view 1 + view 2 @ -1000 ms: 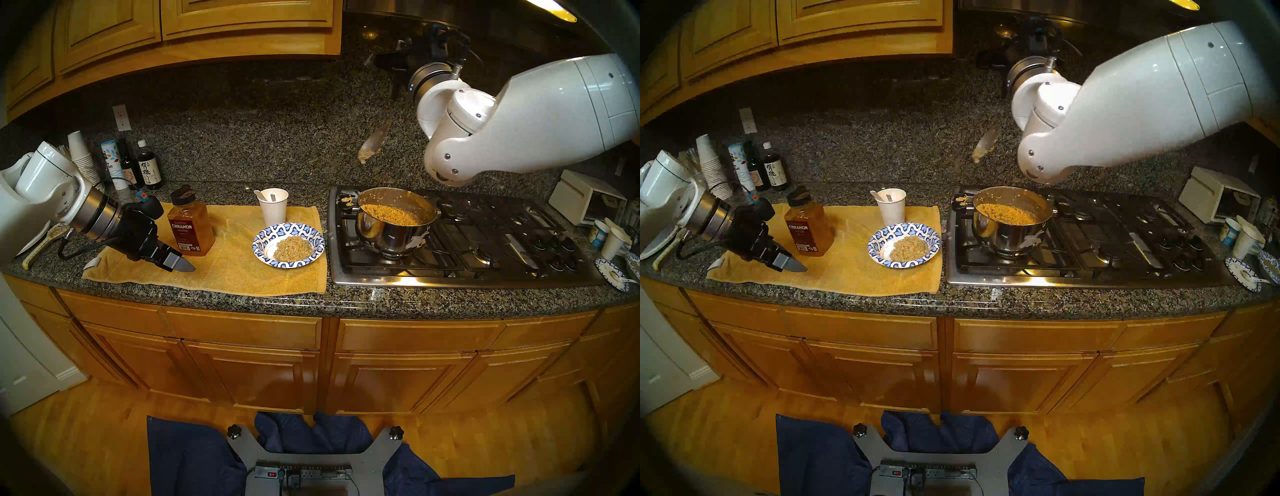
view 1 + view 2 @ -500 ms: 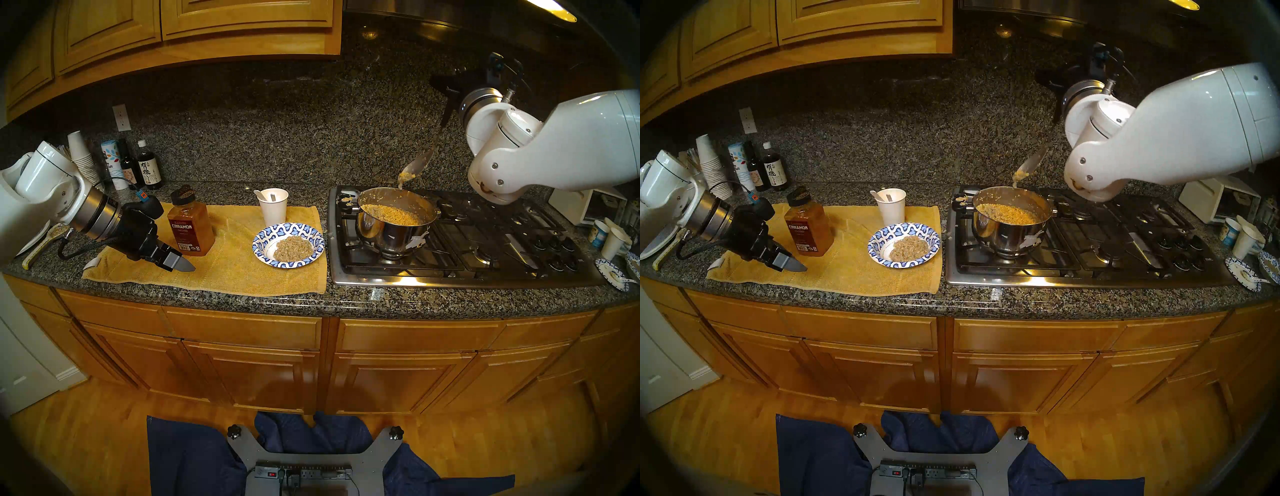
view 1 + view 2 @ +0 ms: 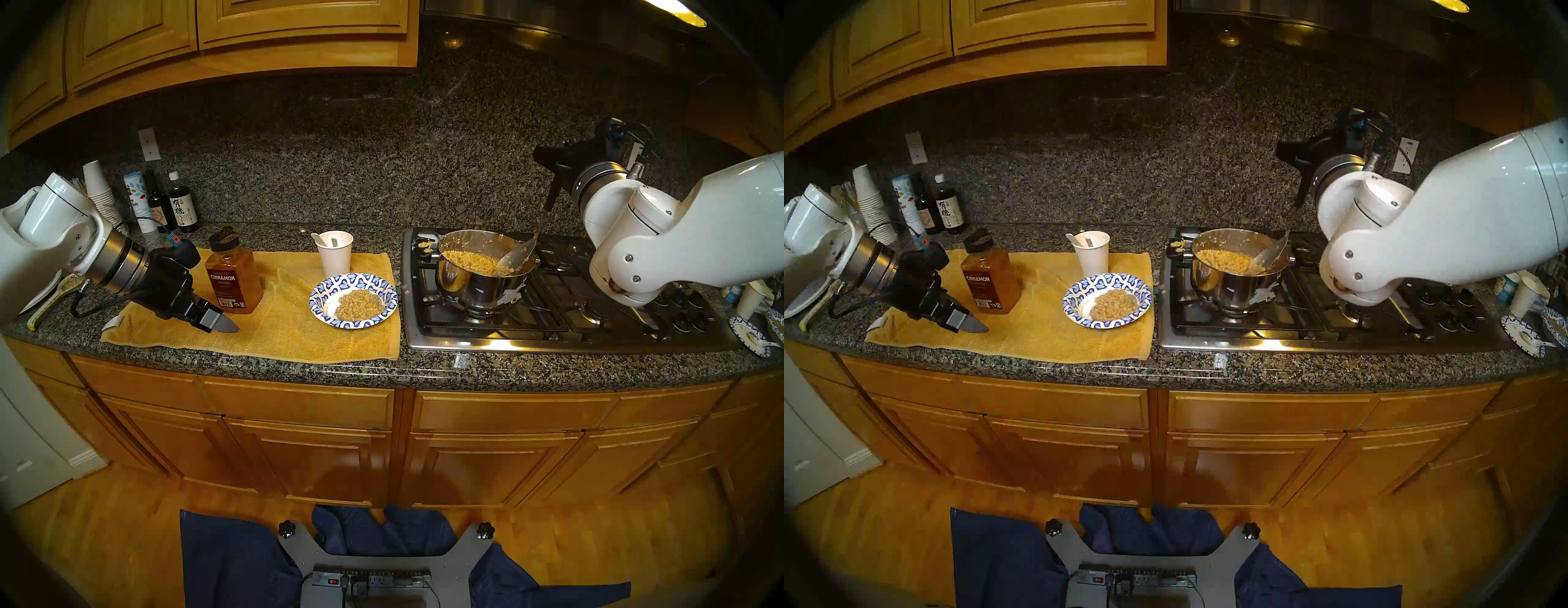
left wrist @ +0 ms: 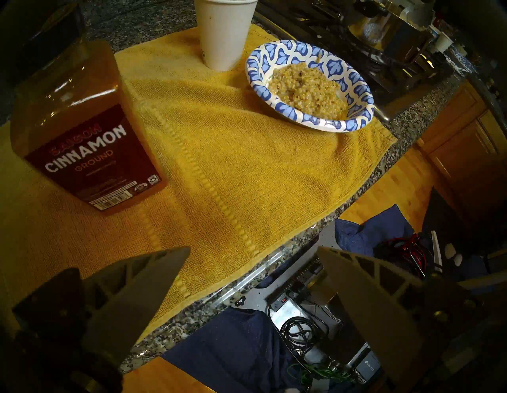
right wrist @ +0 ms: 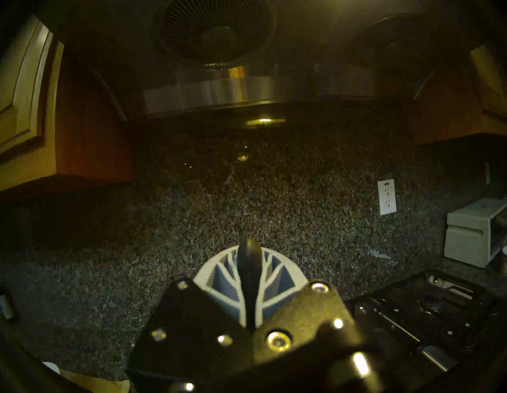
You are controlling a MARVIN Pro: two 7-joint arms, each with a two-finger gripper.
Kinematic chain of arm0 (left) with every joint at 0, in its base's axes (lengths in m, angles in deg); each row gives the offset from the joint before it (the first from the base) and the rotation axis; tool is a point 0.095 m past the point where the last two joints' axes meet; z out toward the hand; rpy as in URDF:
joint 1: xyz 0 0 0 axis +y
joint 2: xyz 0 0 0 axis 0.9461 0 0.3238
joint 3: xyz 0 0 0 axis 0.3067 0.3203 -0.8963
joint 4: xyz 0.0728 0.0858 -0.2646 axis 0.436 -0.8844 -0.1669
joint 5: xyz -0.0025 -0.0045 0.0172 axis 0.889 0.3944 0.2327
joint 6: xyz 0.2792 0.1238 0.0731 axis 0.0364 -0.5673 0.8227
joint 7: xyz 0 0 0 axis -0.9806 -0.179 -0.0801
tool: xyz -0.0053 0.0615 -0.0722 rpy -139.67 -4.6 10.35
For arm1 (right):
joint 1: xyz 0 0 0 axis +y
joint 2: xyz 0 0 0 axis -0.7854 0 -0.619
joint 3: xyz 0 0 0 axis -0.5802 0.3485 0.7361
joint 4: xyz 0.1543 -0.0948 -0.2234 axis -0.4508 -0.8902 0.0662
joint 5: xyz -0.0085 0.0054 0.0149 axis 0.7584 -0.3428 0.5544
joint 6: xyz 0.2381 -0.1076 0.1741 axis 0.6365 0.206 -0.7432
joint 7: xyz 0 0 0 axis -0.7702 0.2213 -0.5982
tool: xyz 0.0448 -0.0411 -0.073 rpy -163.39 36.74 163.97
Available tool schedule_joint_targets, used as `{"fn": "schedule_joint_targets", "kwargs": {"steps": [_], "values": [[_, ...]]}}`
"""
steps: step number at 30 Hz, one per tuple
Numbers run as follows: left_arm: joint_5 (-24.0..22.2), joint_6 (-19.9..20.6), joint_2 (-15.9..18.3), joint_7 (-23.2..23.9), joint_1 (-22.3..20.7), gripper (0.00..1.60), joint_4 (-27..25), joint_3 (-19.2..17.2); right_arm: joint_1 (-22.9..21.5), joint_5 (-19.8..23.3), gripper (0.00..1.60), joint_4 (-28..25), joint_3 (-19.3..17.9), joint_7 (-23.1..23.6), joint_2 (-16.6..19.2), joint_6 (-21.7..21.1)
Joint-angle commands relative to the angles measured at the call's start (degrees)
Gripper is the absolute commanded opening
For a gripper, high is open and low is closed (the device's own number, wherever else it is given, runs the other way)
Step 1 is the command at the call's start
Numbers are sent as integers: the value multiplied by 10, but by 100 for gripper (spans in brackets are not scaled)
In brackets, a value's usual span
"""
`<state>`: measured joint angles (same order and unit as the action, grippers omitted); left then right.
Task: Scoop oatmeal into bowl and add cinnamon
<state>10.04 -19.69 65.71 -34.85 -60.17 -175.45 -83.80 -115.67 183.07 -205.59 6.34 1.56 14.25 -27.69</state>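
The right gripper [image 5: 248, 277] has its two pale ribbed fingers [image 5: 216, 277] pressed together on a dark spoon handle [image 5: 249, 263], whose rounded end sticks out just past the fingertips. Beyond the gripper rises a speckled granite backsplash [image 5: 274, 197]. Up and to its right sits a white wall outlet [image 5: 386, 196], farther right a white toaster oven [image 5: 477, 233]. Low to its right lies a black stovetop grate [image 5: 428, 310]. Above hangs a range hood [image 5: 247, 90].
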Motion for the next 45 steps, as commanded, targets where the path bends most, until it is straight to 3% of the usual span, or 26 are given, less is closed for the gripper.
{"fn": "schedule_joint_targets", "kwargs": {"steps": [1,19,27,35,45], "values": [[-1,0,-1,-1,-17,160,1,-16,5,-18,0,15,-20,-41,-8,1],[-1,-1,-1,-1,-16,160,1,-15,84,-21,0,57,-95,-37,-60,1],[-1,-1,-1,0,-16,160,1,-15,112,-15,0,98,-98,-44,-66,1],[-1,-1,-1,0,-16,160,1,-15,154,-3,0,159,-59,-53,-49,1],[-1,-1,-1,0,-17,160,1,-16,199,30,0,193,0,-66,-15,1]]}}
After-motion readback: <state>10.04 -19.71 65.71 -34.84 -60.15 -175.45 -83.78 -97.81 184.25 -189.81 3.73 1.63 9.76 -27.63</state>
